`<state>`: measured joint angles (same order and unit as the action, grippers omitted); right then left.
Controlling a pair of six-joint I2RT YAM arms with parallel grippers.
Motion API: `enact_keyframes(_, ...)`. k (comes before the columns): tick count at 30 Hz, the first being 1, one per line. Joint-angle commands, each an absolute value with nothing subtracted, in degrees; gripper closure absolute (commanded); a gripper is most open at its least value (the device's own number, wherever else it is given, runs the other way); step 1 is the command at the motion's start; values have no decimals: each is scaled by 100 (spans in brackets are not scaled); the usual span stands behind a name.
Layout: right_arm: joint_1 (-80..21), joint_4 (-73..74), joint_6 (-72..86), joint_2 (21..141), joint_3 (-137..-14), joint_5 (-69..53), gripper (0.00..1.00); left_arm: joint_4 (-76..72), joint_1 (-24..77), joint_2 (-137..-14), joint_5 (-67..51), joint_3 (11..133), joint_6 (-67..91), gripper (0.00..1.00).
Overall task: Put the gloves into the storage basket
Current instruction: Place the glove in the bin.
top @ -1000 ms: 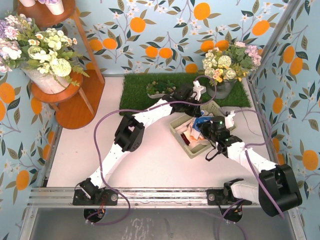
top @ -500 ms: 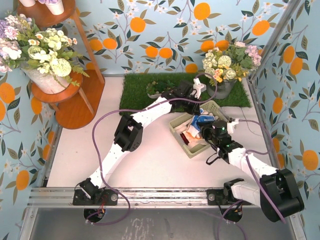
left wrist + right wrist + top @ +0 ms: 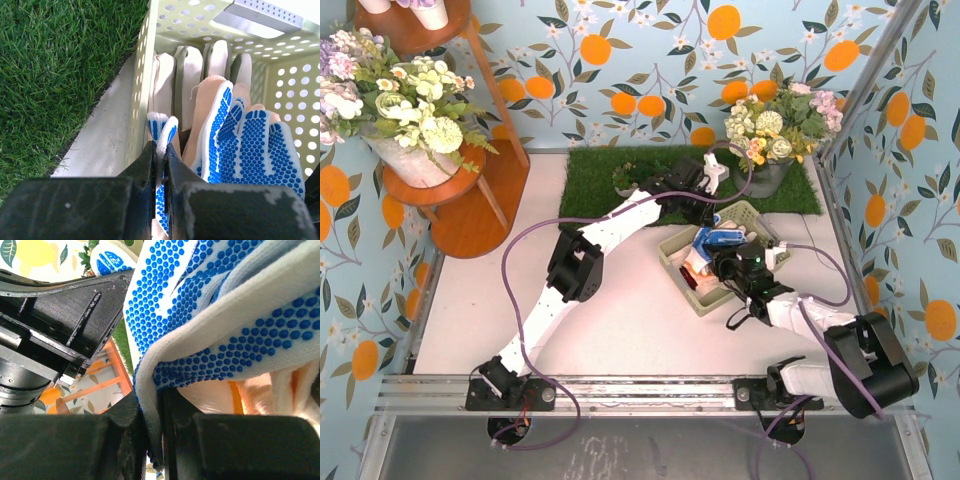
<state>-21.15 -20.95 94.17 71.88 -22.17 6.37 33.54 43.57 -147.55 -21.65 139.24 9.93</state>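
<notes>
The left pincer [image 3: 160,150] is shut tight on one thin white and blue finger of the blue-and-white glove [image 3: 250,145]; the rest of that glove spreads out to the pincer's right and ahead of it, with its fingers pointing away from the pincer. The right pincer [image 3: 152,410] is shut too, and it bites the folded edge of the same glove; so both arms hold this one glove and neither is nearer than the other.

The storage basket [image 3: 145,65] lies just under and ahead of the left pincer, with its long side running straight away from it; the glove's long way runs much the same way as the basket's. The basket's near wall stands just to the left of the left pincer, so the pinched bit hangs barely inside that wall; past the wall, further left, are a strip of table [image 3: 102,135] and then the grass mat [image 3: 60,75].

Inside the basket, ahead of the left pincer, a grey-and-cream glove [image 3: 187,75] lies flat with its fingers pointing to the far end; a peach glove [image 3: 210,97] lies on top of it, under the blue one.

The glove looks ready to drop; it probably needs to go down and a little right before the pincers let go, or a finger may catch on the wall.
</notes>
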Motion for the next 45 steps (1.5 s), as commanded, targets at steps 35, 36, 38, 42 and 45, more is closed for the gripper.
enact_keyframes(35,-3066,723,7356,6638,-3189,1280,40,2126,4184,-14560,-2307,13509,920,100)
enact_keyframes(36,-3199,842,7171,6690,-3358,1488,38,2126,4189,-14545,-2322,13478,915,100)
enact_keyframes(38,-3497,1315,6862,6828,-3754,2045,34,2141,4190,-14521,-2361,13431,921,100)
enact_keyframes(42,-3881,1805,6512,7222,-4270,2685,32,2125,4201,-14461,-2423,13337,957,100)
enact_keyframes(45,-4190,2076,6447,7488,-4534,3227,31,2089,4211,-14456,-2478,13346,968,100)
